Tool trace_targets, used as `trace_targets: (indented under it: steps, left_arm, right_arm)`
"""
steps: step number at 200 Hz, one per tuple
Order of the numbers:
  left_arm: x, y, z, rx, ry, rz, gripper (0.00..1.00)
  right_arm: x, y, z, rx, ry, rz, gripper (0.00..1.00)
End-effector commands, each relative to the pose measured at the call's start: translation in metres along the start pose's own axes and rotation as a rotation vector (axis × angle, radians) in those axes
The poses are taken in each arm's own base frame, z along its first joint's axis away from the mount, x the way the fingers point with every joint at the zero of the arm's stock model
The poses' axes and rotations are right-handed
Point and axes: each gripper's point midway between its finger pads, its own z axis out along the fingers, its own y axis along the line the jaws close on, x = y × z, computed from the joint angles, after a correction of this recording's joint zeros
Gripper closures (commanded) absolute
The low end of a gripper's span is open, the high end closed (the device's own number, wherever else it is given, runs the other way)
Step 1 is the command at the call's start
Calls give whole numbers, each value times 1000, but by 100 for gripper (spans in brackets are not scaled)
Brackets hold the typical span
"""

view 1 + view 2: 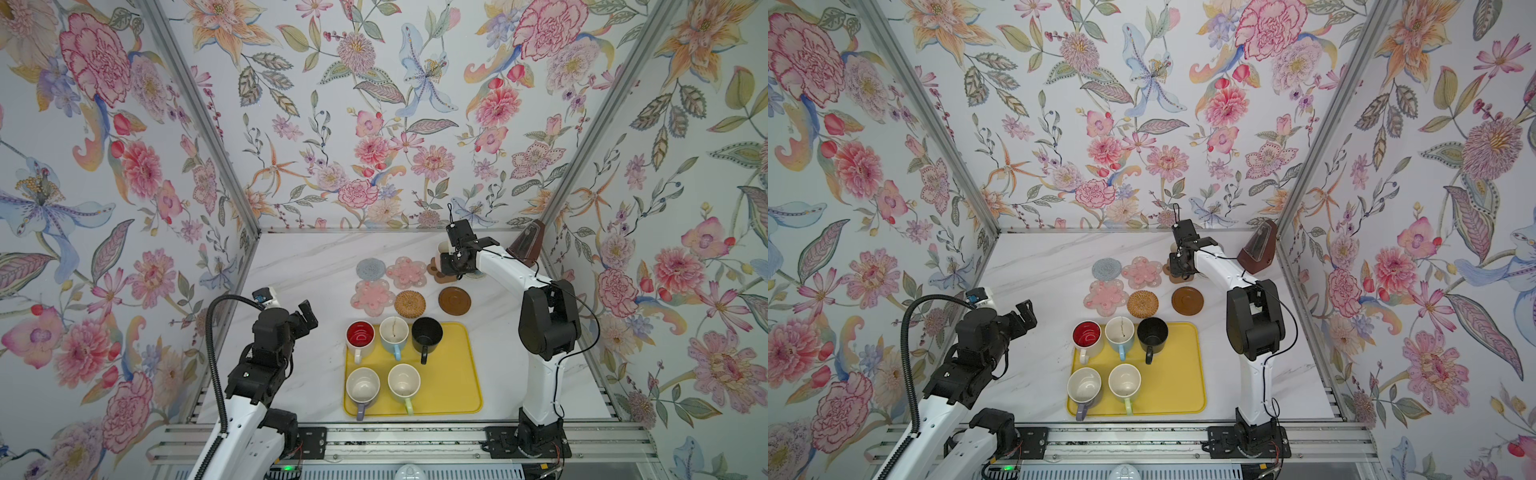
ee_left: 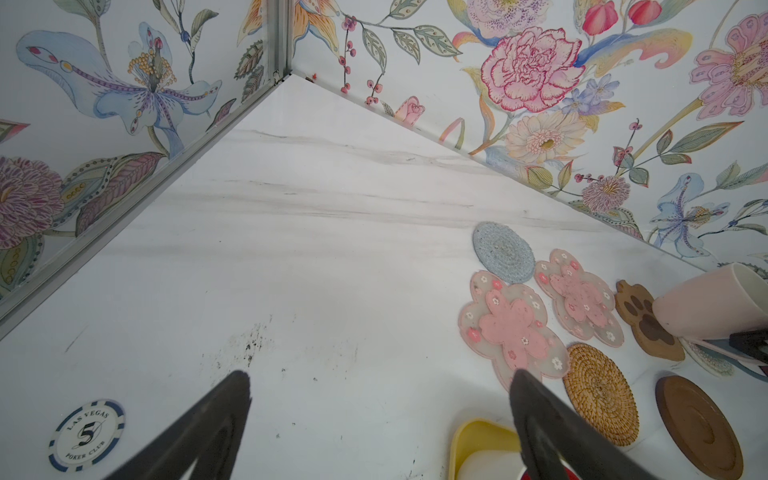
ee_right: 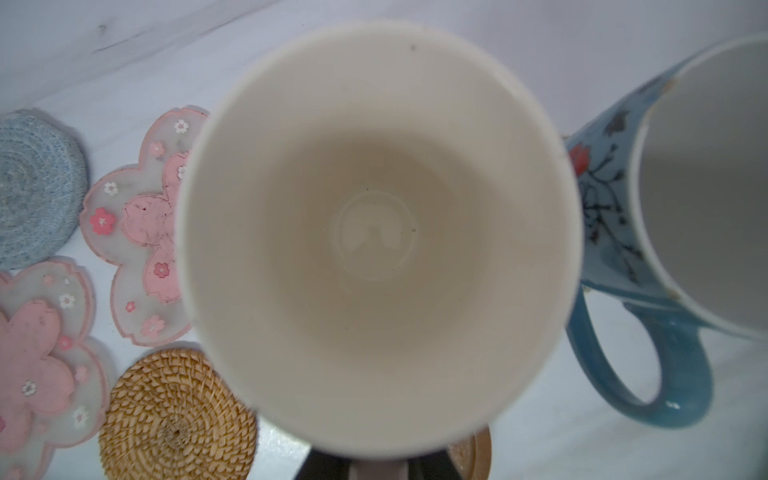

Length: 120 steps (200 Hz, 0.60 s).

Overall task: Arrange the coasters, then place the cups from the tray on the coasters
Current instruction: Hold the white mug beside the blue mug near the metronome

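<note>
Left jaws are spread wide with nothing between them. I see them at the lower left in both top views, over bare worktop (image 1: 291,266) and left of the tray (image 1: 453,382). In the left wrist view a poker chip (image 2: 86,435) lies on the worktop near one of their fingers (image 2: 216,424).

On the tray, low in the centre of the frame, stand five cups. The purple cup (image 1: 363,384) and green cup (image 1: 404,382) make the near row. Behind them are the red-lined cup (image 1: 360,336), light blue cup (image 1: 394,330) and black cup (image 1: 427,332), with every handle pointing toward the bottom edge.

Just past the tray lie the coasters. The near row is a pink flower (image 1: 372,294), the rattan round (image 1: 409,303) and the wooden disc (image 1: 454,300). Further back are the grey round (image 1: 371,269), the second flower (image 1: 406,272) and the paw (image 1: 434,270).

Right jaws are clamped tight on the pink cup (image 2: 702,307), right of centre near the back wall. It hangs tilted over the paw, and I cannot tell whether they touch. In the right wrist view a blue cup (image 3: 615,199) stands just beside it. The metronome (image 1: 528,247) sits in the far right corner.
</note>
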Motion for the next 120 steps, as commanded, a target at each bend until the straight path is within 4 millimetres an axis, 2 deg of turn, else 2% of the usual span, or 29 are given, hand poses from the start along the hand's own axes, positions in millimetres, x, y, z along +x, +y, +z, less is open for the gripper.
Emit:
trace_targets:
  steps: [1, 120]
  left_arm:
    - [6, 6, 1, -21, 19, -5, 1]
    - [9, 7, 2, -25, 26, -3, 1]
  right_arm:
    - [-27, 1, -6, 0, -74, -7, 100]
    - [-19, -7, 11, 44, -38, -17, 100]
